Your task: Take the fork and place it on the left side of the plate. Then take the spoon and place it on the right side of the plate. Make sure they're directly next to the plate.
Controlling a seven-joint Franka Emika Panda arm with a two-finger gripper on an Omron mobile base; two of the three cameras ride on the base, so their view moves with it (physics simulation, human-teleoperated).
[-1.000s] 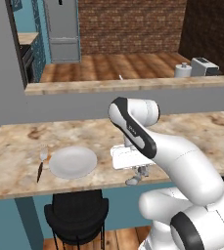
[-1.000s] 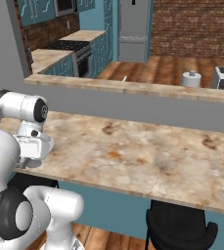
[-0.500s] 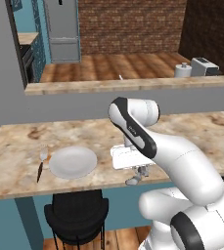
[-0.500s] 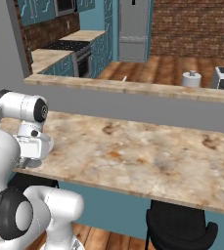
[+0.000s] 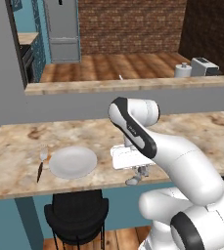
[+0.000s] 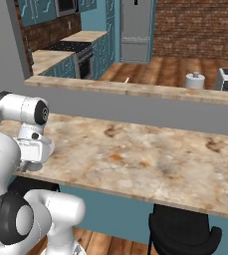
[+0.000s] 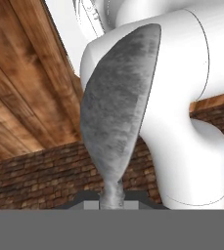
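The round light grey plate (image 5: 73, 162) lies on the marbled counter (image 5: 191, 132) toward its left end. The fork (image 5: 41, 164), silver head and dark brown handle, rests just off the plate's left rim, pointing away from me. To the right of the plate, at the counter's front edge, my gripper (image 5: 141, 171) points back toward me and is shut on the silver spoon (image 5: 132, 181), whose bowl hangs below the fingers. In the hand view the spoon (image 7: 116, 117) bowl looms large, its neck running down between the finger tips.
A raised ledge (image 5: 133, 85) runs behind the counter, with a toaster (image 5: 204, 66) and a white jar (image 5: 183, 70) at its right end. Black stools (image 5: 77, 215) (image 6: 185, 231) stand under the counter's front. The counter's right half is bare stone.
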